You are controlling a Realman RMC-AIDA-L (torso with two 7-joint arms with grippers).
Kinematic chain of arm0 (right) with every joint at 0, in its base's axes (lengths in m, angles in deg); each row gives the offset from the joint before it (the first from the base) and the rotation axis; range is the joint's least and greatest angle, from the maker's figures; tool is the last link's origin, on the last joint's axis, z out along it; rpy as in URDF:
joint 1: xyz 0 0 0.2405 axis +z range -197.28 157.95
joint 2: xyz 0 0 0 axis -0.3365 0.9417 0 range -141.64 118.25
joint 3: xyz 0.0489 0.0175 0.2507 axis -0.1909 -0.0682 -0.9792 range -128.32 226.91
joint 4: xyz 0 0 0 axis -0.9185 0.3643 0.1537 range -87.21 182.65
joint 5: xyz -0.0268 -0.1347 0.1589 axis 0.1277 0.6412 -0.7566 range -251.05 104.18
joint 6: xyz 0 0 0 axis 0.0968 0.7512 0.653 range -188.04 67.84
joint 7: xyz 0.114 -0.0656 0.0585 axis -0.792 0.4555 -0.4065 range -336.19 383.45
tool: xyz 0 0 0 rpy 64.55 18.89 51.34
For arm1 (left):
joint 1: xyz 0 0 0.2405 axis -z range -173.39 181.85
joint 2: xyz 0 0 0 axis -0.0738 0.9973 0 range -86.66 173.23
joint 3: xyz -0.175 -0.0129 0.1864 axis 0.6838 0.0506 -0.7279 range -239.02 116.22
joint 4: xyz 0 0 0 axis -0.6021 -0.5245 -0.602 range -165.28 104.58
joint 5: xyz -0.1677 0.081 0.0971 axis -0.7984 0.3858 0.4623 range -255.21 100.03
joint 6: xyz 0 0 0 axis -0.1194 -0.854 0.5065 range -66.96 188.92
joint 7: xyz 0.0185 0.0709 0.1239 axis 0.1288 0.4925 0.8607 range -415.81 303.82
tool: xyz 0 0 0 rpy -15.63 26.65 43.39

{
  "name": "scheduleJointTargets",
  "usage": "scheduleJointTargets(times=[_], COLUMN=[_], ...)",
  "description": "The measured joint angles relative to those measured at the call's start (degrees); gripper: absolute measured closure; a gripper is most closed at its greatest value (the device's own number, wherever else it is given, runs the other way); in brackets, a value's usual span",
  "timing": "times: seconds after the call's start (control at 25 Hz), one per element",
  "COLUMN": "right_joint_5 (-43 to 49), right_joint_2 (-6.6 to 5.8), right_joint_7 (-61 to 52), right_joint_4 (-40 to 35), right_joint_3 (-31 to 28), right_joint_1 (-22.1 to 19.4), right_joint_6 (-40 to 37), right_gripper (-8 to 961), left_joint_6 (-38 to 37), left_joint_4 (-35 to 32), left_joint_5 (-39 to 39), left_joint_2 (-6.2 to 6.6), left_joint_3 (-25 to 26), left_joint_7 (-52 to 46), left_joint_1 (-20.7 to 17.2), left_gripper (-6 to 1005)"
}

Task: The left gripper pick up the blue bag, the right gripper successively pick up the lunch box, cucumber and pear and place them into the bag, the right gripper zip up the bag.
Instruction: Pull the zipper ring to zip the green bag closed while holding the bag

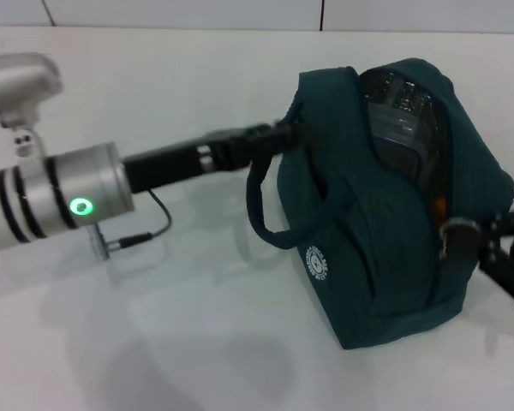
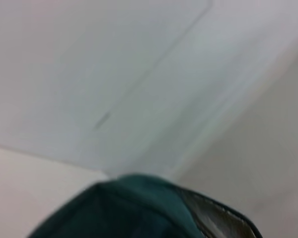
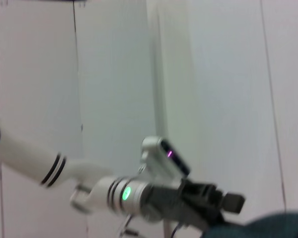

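The blue bag stands upright on the white table, its long zipper open across the top and down the right side. My left gripper is opening at the bag's upper left edge, above a loop handle. Through the opening shows the clear lunch box, and lower down an orange bit of the pear. The cucumber is hidden. My right gripper is at the bag's right side, shut on the metal zipper pull. The right wrist view shows the left gripper and a corner of the bag.
The white table stretches in front of and to the left of the bag. A thin black cable hangs from the left wrist. A tiled wall runs along the table's far edge.
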Motion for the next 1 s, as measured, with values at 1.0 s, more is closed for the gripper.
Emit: scheduleJointTargets(times=[1.0], right_joint_5=[-18.54], right_joint_2=[0.82], right_joint_7=[-2.97], right_joint_4=[0.46], right_joint_3=[16.33], right_joint_1=[18.63], right_joint_6=[15.53], right_gripper=[952], left_joint_6=[-6.43], left_joint_4=[3.99], left_joint_5=[0.40], left_joint_2=[2.48], left_joint_3=[16.18], left_joint_7=[6.06], left_joint_1=[-5.74], left_gripper=[144])
